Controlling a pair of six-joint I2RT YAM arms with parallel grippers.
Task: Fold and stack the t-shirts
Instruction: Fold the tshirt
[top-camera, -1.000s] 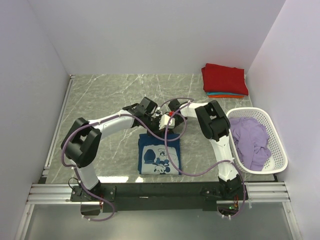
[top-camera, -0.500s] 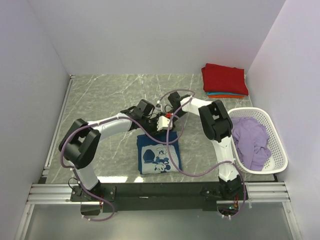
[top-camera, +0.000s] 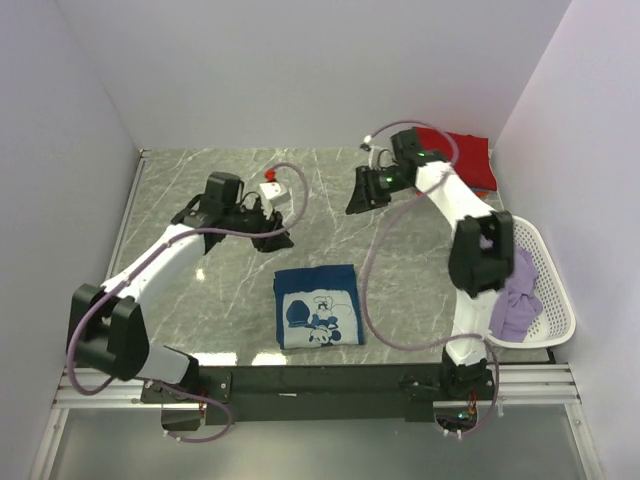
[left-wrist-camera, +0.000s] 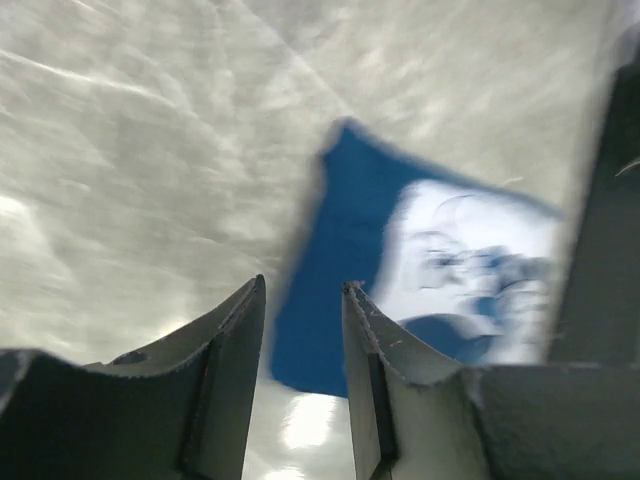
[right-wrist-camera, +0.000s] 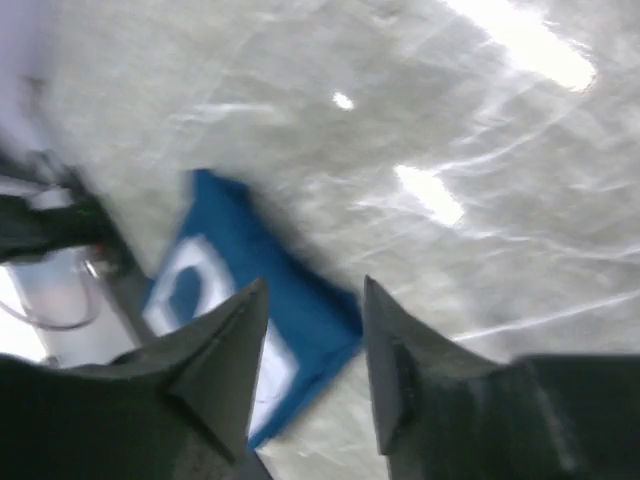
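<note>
Left gripper (top-camera: 277, 238) and right gripper (top-camera: 357, 202), fingers apart, have withdrawn; the blue t-shirt (top-camera: 318, 318) lies folded, awaiting stacking.

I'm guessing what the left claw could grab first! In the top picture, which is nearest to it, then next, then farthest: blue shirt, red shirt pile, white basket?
From the left gripper:
1. Blue shirt, close by, toward the arm bases.
2. Red shirt pile, far right corner.
3. White basket, right edge.
</note>
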